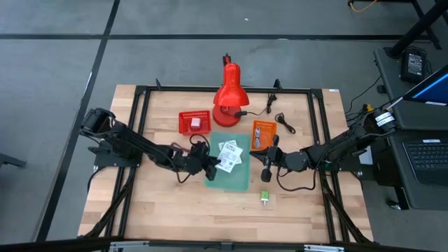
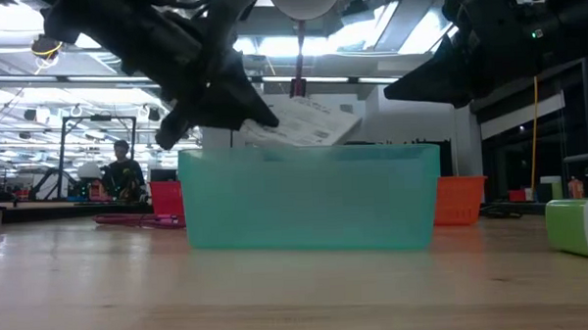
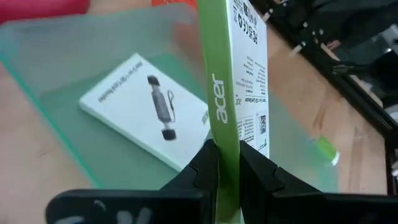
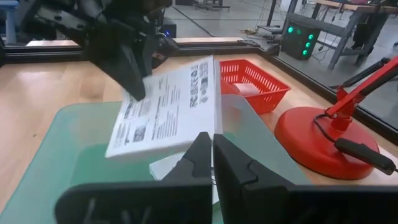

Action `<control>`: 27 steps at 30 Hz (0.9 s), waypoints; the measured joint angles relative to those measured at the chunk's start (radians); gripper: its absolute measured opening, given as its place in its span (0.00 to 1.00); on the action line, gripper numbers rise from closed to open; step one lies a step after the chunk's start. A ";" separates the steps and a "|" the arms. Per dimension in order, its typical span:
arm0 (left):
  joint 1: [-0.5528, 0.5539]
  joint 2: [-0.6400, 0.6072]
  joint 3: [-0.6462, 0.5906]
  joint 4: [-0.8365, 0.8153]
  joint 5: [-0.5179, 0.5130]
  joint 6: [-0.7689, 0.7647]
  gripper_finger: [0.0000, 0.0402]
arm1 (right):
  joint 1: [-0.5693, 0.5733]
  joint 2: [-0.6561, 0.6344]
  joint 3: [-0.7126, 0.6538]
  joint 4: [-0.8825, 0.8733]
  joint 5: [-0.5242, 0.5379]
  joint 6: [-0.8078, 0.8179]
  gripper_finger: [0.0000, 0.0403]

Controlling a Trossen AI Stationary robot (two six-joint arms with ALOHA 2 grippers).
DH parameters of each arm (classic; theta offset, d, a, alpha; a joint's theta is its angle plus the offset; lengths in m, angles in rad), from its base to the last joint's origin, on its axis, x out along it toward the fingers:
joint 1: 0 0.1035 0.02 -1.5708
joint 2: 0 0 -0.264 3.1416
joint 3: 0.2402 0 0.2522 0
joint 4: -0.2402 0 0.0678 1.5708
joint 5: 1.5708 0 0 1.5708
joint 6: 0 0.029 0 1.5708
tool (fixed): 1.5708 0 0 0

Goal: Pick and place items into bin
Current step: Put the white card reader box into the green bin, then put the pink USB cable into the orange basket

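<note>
Between the left hand's (image 3: 225, 163) fingers, clamped by its thin green edge, a white printed packet (image 3: 244, 81) hangs tilted over the green bin (image 1: 227, 170). Below that hand, a second white packet (image 3: 144, 111) lies flat on the bin's floor. Just across the bin, the right hand (image 1: 267, 175) hovers at the bin's far side with its fingers pressed together, holding nothing. Near the right hand, on the bare desk (image 1: 175, 210), lies a green block (image 1: 265, 198). Beyond both hands stand a red basket (image 1: 194, 122) with a pink cube (image 1: 195, 123) inside, an orange basket (image 1: 263, 134) and a red lamp (image 1: 229, 91).
</note>
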 joint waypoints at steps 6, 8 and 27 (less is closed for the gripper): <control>0.000 0.031 0.002 -0.003 0.005 -0.023 0.10 | 0.000 0.000 0.000 -0.009 0.000 0.028 0.00; 0.000 0.036 0.002 -0.006 0.005 -0.033 0.13 | 0.001 0.000 0.000 -0.018 0.000 0.029 0.00; 0.000 0.036 0.002 0.019 0.002 0.083 0.27 | 0.002 0.000 0.000 -0.018 -0.001 0.035 0.00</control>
